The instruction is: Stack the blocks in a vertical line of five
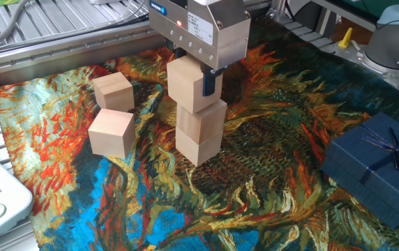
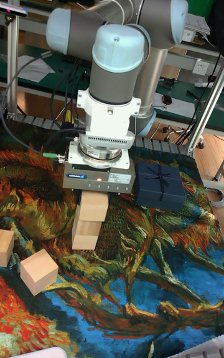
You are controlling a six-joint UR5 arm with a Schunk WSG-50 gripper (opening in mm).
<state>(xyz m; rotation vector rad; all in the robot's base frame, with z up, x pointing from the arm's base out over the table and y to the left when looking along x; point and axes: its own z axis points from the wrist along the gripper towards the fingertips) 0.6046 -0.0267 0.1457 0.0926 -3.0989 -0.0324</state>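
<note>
My claw (image 1: 194, 75) clamps the top wooden block (image 1: 187, 85) on a two-block stack (image 1: 199, 132); two loose blocks (image 1: 112, 111) lie apart, left.

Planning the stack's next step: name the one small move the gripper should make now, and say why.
Probably open the gripper and lift straight up. The block it grips already appears to sit on the two stacked blocks, slightly twisted, and two loose blocks wait on the cloth.
</note>
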